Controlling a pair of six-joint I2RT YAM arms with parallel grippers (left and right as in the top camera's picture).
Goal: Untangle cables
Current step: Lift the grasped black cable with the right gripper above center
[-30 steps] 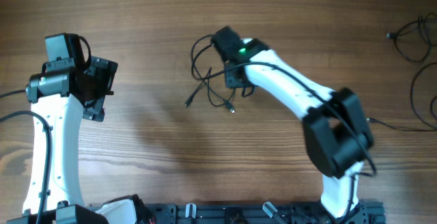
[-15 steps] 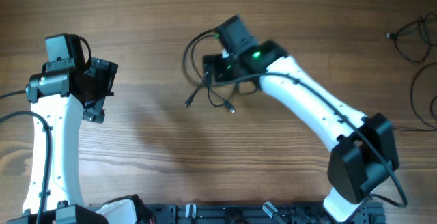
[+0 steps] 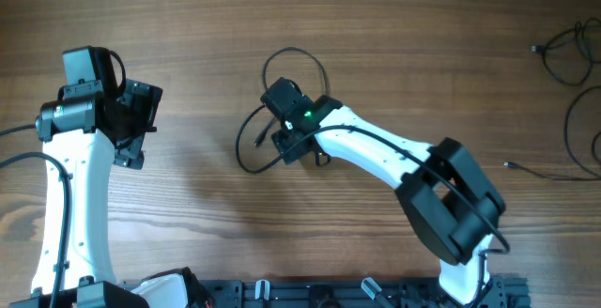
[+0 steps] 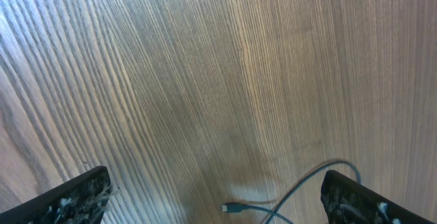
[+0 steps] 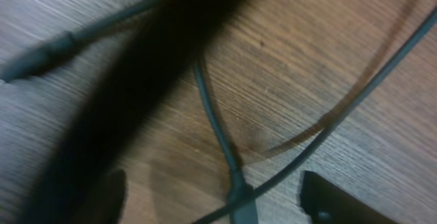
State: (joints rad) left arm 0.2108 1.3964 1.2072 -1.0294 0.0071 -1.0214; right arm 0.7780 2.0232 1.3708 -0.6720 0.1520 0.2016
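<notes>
A tangle of thin black cables (image 3: pixel 252 158) lies mid-table, with a loop (image 3: pixel 293 56) at its far side. My right gripper (image 3: pixel 286 137) hangs low over this tangle. In the right wrist view its gripper (image 5: pixel 218 198) is open. A cable strand with a plug end (image 5: pixel 240 195) and a crossing strand (image 5: pixel 355 101) lie on the wood between its fingers (image 5: pixel 341 202). A dark blurred shape covers that view's left. My left gripper (image 3: pixel 141 122) stands open at the left, away from the tangle. In the left wrist view a plug end (image 4: pixel 232 209) lies between the fingertips (image 4: pixel 76 195).
More black cables (image 3: pixel 571 56) lie in loose loops at the far right edge, with another loop (image 3: pixel 575 134) below them and a loose plug end (image 3: pixel 512 165) nearby. The arm bases and a black rail (image 3: pixel 310 294) line the front edge.
My right arm swung back and to the left, then came down over the tangle. The cables shifted, leaving a loop behind the gripper and a curve to its left. The left arm stayed still.
</notes>
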